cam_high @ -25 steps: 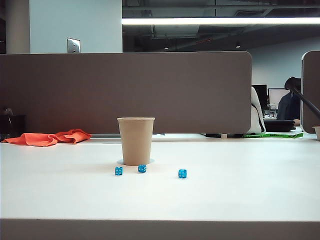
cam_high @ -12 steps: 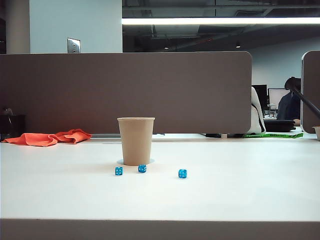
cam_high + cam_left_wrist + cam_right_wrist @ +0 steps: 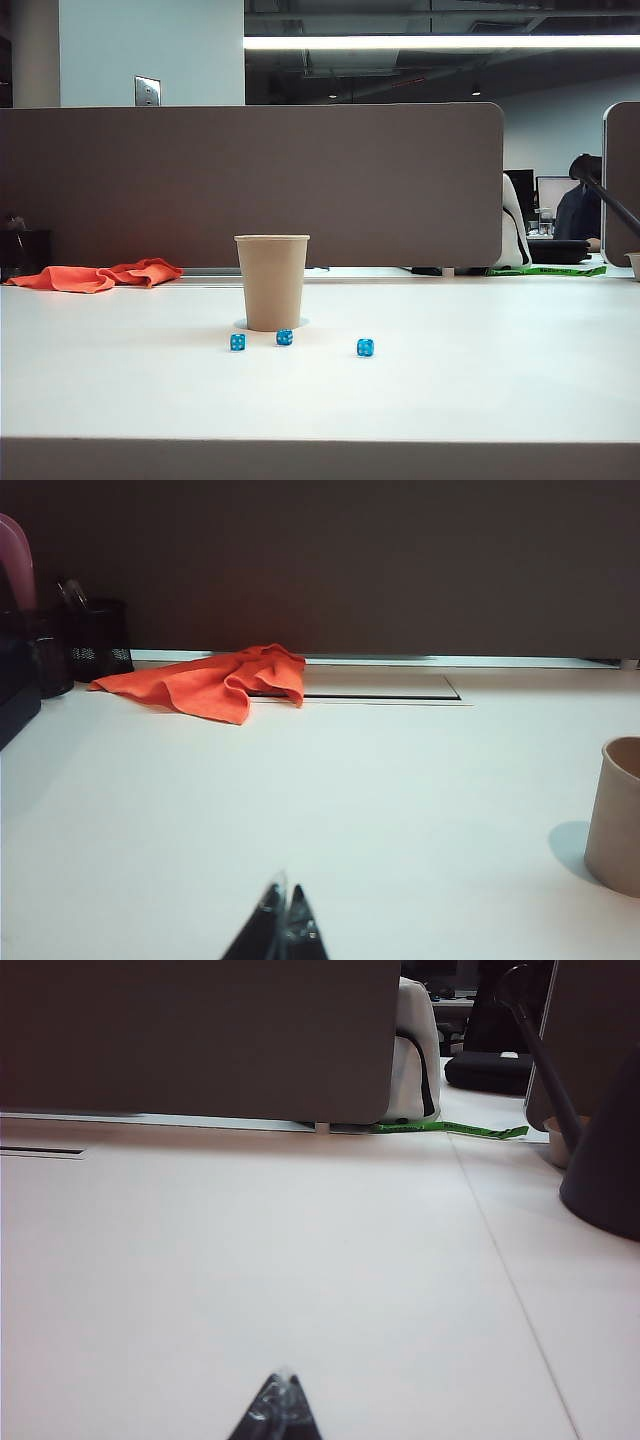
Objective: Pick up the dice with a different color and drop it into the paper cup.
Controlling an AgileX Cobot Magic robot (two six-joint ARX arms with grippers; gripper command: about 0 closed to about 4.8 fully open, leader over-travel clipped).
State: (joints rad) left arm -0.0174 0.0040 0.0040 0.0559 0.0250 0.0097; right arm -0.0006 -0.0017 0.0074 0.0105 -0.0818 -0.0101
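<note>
Exterior only: three blue dice (image 3: 285, 338) near paper cup (image 3: 272, 282).
Left gripper (image 3: 283, 905): near, clenched, empty.
Right gripper (image 3: 281, 1390): near, clenched, empty.
Cups: two.

Left gripper (image 3: 283, 920), right gripper (image 3: 281, 1400) apparently closed, low

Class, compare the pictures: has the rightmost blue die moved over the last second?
No. The rightmost blue die sits equally far right of the paper cup throughout.

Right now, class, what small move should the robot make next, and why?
Probably raise the left gripper to look into or behind the paper cup: only three blue dice show, no odd-coloured one. It and the right gripper sit shut, empty, low over the table.
</note>
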